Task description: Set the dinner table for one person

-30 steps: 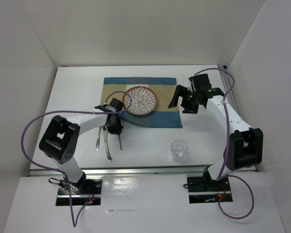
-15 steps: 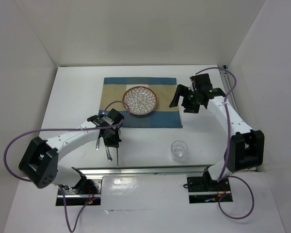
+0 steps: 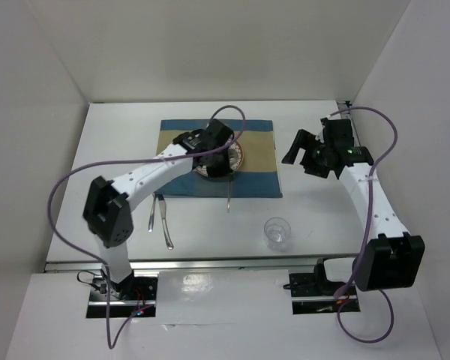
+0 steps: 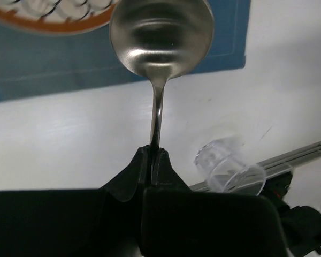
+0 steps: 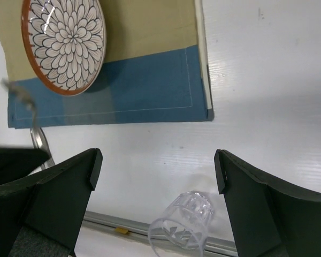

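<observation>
My left gripper point(image 3: 223, 171) hangs over the patterned plate point(image 3: 240, 155) and is shut on the handle of a metal spoon point(image 3: 227, 196), which points toward the near edge of the blue-and-tan placemat point(image 3: 256, 161). In the left wrist view the jaws point(image 4: 154, 152) pinch the spoon point(image 4: 160, 37) above the white dinner table point(image 4: 69, 150). My right gripper point(image 3: 304, 156) is open and empty, above the dinner table point(image 3: 120, 135) to the right of the placemat. In the right wrist view its fingers point(image 5: 59, 187) stand wide apart, with the plate point(image 5: 64, 43) beyond them.
A clear glass point(image 3: 277, 231) stands near the front rail and also shows in the right wrist view point(image 5: 184, 219) and the left wrist view point(image 4: 230, 168). A fork point(image 3: 151, 214) and another utensil point(image 3: 167, 226) lie in front of the placemat's near-left corner. White walls enclose the table.
My left gripper took the spoon from beside the fork and carried it up and right, over the plate and placemat. My right gripper moved slightly right.
</observation>
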Robot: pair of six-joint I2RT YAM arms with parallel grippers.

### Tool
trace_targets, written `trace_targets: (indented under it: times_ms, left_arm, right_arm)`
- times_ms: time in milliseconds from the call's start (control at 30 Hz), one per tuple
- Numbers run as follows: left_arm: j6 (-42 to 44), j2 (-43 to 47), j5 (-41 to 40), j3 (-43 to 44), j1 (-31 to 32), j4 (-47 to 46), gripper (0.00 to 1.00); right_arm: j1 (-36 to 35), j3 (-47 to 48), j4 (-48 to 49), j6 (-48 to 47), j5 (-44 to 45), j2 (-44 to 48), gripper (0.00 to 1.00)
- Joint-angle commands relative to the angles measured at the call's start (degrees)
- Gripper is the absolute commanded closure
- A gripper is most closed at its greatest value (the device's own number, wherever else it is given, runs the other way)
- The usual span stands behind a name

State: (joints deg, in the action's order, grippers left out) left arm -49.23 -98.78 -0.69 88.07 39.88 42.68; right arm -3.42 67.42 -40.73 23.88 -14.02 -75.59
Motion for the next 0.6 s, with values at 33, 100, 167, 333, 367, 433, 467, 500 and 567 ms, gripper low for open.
trace_targets:
  times_ms: [33, 100, 167, 333, 367, 433, 467, 500, 567]
  left_arm:
    - [2.47, -12.72, 3.24, 15.61, -0.24, -1.64, 1.0]
    - [2.47, -19.76, 3.85, 21.32, -0.24, -1.63, 1.0]
    - [1.87, -24.15, 3.85, 29.76, -0.24, -0.23, 1.0]
    - [0.45, -37.59, 1.66, 44.52, -1.38, 0.3, 1.0]
    - [0.45, -39.1, 0.79, 46.03, -1.38, 0.3, 1.0]
    - [0.45, -42.7, -0.27, 49.02, -1.99, 0.82, 1.0]
    - [0.45, -43.33, -0.28, 49.04, -2.0, 0.13, 1.0]
    - [0.45, -43.34, -1.76, 49.04, -2.0, -0.39, 1.0]
    - [1.33, -45.26, -1.77, 49.04, -2.0, -1.71, 1.0]
  right_arm:
    - [0.26, -0.45, -3.12, -0.94, 3.91, 5.36, 0.0]
    - [0.78, -0.45, -3.74, -0.41, 5.14, 6.15, 0.0]
    - [0.78, -0.45, -3.74, 0.11, 5.76, 6.77, 0.0]
    - [1.31, -1.58, -4.97, 1.35, 4.54, 8.96, 0.0]
    - [1.31, -2.37, -4.97, 1.35, 4.53, 9.49, 0.0]
    - [1.31, -3.69, -6.2, 1.35, 2.52, 10.02, 0.0]
    - [1.31, -4.22, -7.16, 1.35, 1.99, 10.03, 0.0]
    - [1.31, -4.83, -7.69, 2.04, 1.46, 10.72, 0.0]
    - [1.31, -6.85, -8.22, 2.05, 1.45, 12.47, 0.0]
